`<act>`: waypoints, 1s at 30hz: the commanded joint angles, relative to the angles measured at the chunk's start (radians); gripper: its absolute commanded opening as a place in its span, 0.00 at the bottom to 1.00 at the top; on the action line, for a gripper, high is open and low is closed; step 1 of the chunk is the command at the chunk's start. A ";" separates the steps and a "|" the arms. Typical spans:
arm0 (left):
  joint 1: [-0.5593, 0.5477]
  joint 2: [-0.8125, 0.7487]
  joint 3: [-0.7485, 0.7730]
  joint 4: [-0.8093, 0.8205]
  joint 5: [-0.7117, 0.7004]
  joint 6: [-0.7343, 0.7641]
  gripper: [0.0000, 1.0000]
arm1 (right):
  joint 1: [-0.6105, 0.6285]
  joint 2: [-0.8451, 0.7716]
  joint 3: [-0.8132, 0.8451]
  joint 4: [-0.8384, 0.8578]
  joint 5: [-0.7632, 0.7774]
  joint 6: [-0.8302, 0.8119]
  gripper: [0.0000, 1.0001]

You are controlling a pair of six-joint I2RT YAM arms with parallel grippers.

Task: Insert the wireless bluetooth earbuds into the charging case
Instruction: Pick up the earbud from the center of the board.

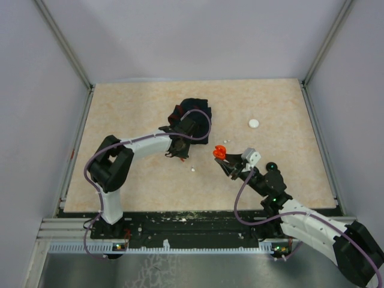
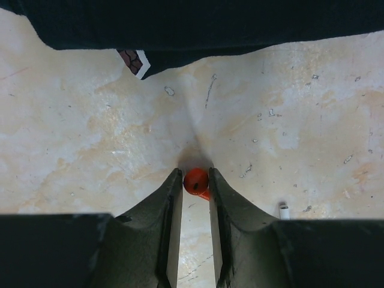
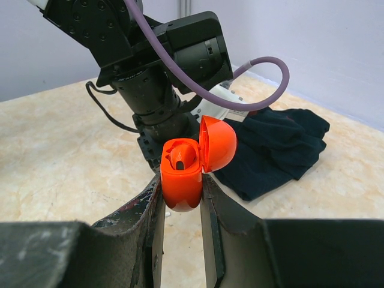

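Observation:
In the left wrist view a small red earbud [image 2: 196,182] lies on the table, and my left gripper [image 2: 195,174] is part open around it, fingertips just either side of its round head. A white earbud [image 2: 284,210] lies just right of the fingers. My right gripper [image 3: 182,180] is shut on the red-orange charging case [image 3: 182,174] and holds it upright above the table. The case's lid [image 3: 217,143] is hinged open and one red earbud [image 3: 181,157] sits inside. In the top view the case [image 1: 219,152] hangs right of my left gripper [image 1: 179,153].
A dark navy cloth [image 1: 192,111] lies bunched just beyond my left gripper, and its edge [image 2: 198,27] fills the top of the left wrist view. A white round disc [image 1: 254,123] sits at the back right. A tiny white piece [image 1: 193,169] lies between the arms.

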 commanded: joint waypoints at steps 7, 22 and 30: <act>-0.004 0.001 0.006 -0.041 0.026 0.004 0.32 | -0.002 -0.009 0.020 0.055 -0.008 -0.004 0.00; -0.004 0.003 0.012 -0.065 0.002 -0.001 0.31 | -0.001 -0.011 0.018 0.057 -0.010 -0.001 0.00; -0.004 -0.006 0.011 -0.048 0.001 0.004 0.22 | -0.002 -0.011 0.024 0.051 -0.010 -0.003 0.00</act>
